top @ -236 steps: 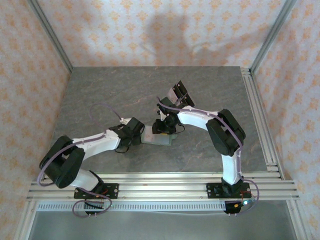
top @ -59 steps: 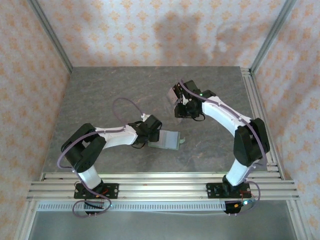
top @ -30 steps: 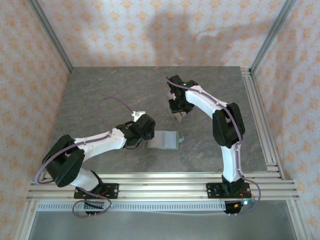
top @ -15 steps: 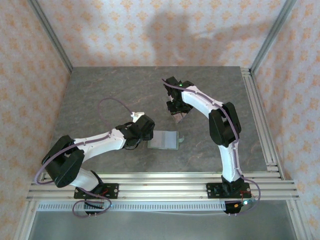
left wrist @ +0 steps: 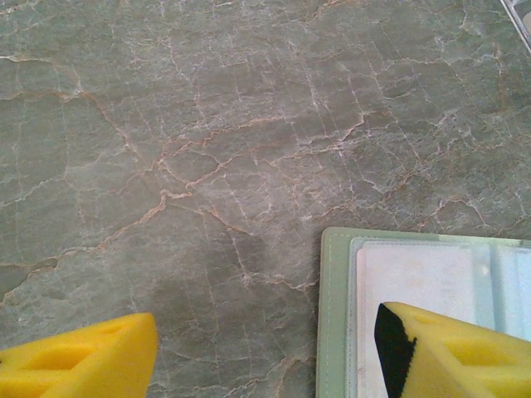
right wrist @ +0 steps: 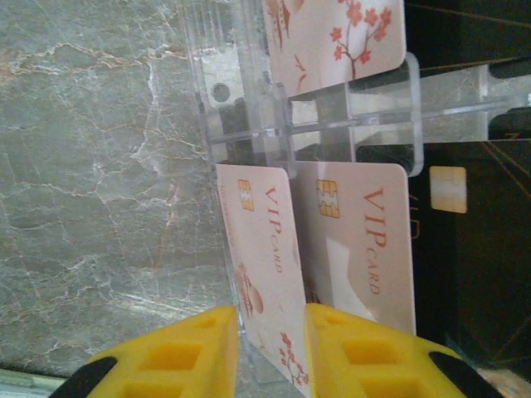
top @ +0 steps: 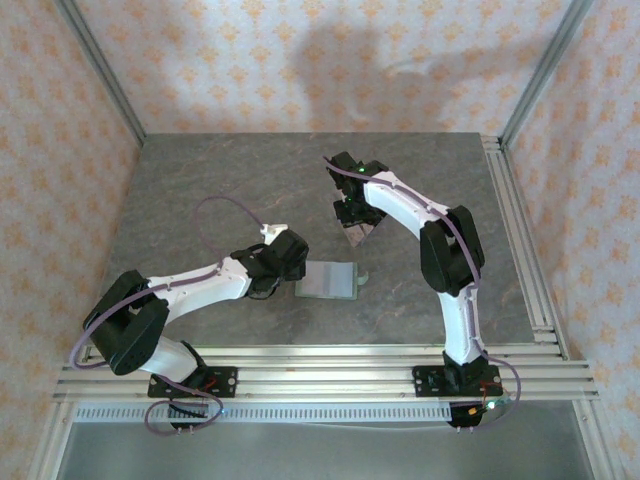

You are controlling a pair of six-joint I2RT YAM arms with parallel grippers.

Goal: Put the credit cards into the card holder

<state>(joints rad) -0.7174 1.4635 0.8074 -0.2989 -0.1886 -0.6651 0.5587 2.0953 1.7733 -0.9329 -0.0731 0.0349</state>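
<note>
Over the last two seconds the right hand (right wrist: 270, 342) has swung to the far side of the bench (left wrist: 207, 124) and settled at the clear stand (right wrist: 249, 124) that holds the credit cards (right wrist: 365, 240). Its fingers are now closing around one pink card (right wrist: 261, 274), not yet gripping it, with the card not yet lifted out. The left hand (left wrist: 261, 352) has stayed wide open and holds nothing, one finger hanging over the card holder (left wrist: 415, 282). The holder lies open and flat near the bench middle. Judgement: pick under way; lift and carry to the holder remain.
</note>
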